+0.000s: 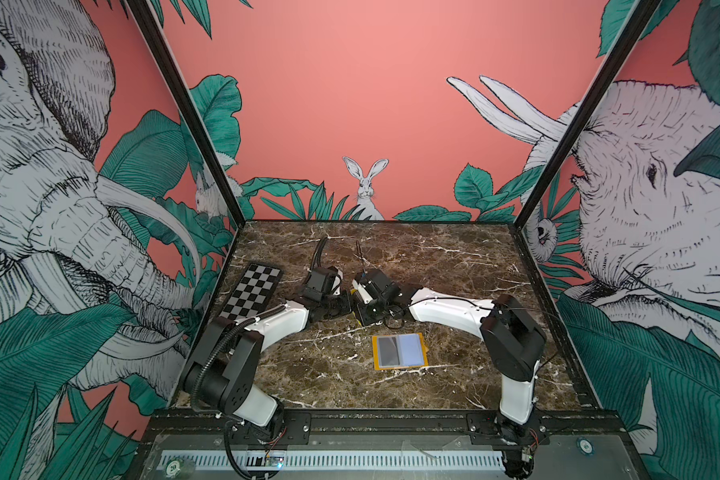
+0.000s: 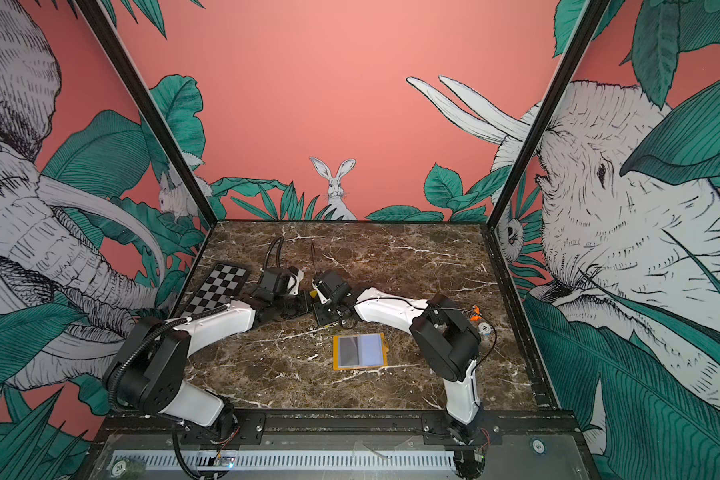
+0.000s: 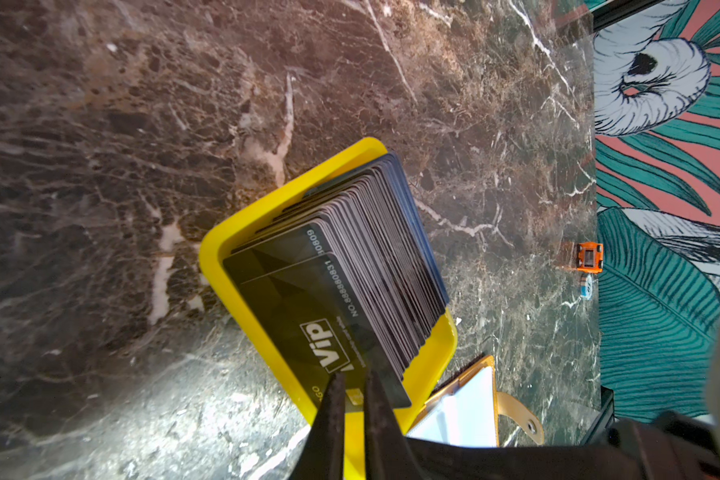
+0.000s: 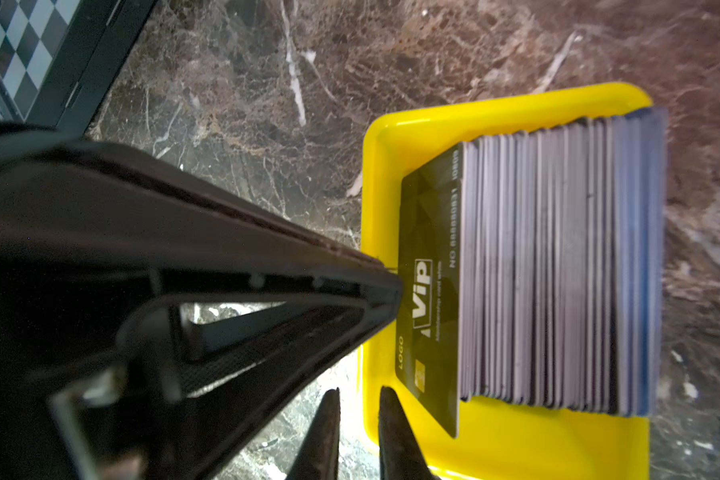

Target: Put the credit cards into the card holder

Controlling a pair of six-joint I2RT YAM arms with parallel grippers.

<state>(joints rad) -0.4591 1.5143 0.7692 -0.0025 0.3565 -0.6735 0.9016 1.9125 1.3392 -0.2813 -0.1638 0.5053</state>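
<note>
The credit cards stand on edge as a thick stack in a yellow plastic tray. The front card, black with white "VIP", leans away from the stack. My left gripper is open by a narrow gap, its tips against that card's face near the gold chip. My right gripper is open a little more, one finger outside the tray wall and one over its rim. The card holder lies open and flat nearer the front, its clear sleeves facing up. Neither gripper touches it.
A checkerboard plate lies at the table's left edge, behind the left arm. The right arm reaches in from the right. A small orange object and a white round piece sit near the right arm's elbow.
</note>
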